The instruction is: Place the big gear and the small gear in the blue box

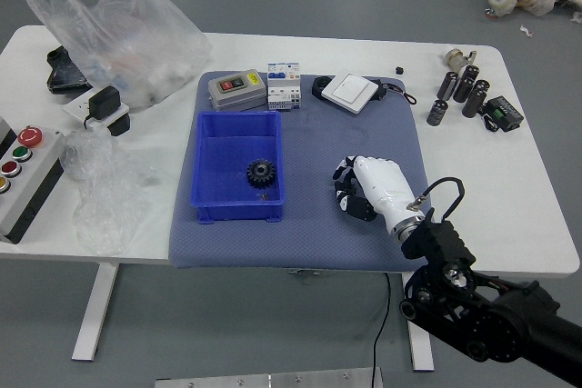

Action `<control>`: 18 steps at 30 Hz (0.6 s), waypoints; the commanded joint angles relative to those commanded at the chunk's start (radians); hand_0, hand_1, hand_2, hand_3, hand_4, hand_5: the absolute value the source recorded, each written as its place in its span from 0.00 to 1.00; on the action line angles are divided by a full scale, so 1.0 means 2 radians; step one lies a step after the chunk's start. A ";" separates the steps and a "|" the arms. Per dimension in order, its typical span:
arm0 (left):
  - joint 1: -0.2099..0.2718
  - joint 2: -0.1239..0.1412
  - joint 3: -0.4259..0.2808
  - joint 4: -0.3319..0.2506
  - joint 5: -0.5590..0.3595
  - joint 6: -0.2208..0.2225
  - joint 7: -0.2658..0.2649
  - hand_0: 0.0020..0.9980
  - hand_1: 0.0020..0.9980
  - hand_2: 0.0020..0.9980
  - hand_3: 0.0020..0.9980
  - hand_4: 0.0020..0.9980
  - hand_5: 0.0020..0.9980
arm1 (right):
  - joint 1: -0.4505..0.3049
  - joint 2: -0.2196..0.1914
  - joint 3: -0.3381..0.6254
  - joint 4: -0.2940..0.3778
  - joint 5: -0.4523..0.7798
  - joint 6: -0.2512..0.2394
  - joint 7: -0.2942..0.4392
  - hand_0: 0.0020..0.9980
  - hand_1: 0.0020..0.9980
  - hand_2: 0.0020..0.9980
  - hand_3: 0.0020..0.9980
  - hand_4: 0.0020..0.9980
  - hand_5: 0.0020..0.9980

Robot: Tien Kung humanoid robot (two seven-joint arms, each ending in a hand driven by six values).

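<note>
My right hand, in a white glove with black fingertips, is low over the mat to the right of the blue box. Its fingers are curled in from both sides on the small gear, a dark toothed wheel now mostly covered by them. Inside the blue box, toward its right wall, lies the big gear, black with a round centre.
The box stands on a blue-grey mat. Behind it are a grey device, a white module and a white square device. Plastic bags and a button panel are at left, dark cylinders at back right.
</note>
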 joint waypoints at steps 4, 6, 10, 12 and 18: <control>0.000 0.000 0.001 0.000 -0.001 0.000 0.000 0.64 0.61 0.60 0.65 0.64 0.32 | 0.002 0.000 0.001 0.001 0.000 -0.004 0.002 0.64 0.57 0.42 0.53 0.41 0.00; 0.000 0.000 0.002 0.000 -0.002 0.000 0.000 0.64 0.61 0.60 0.65 0.64 0.32 | 0.003 0.000 0.002 0.002 0.001 -0.006 0.004 0.64 0.57 0.42 0.53 0.41 0.00; 0.000 0.000 0.002 0.000 -0.002 0.000 0.000 0.64 0.61 0.60 0.65 0.64 0.32 | 0.006 0.000 0.004 0.004 0.002 -0.011 0.006 0.65 0.58 0.42 0.52 0.41 0.00; 0.000 0.000 0.003 0.000 -0.003 0.000 0.000 0.64 0.61 0.60 0.65 0.64 0.32 | 0.008 0.001 0.006 0.004 0.002 -0.013 0.007 0.65 0.58 0.42 0.52 0.41 0.00; 0.000 0.000 0.003 0.000 -0.003 0.000 0.000 0.64 0.61 0.60 0.65 0.64 0.32 | 0.019 0.005 0.008 0.002 -0.001 -0.016 0.008 0.65 0.57 0.42 0.52 0.41 0.00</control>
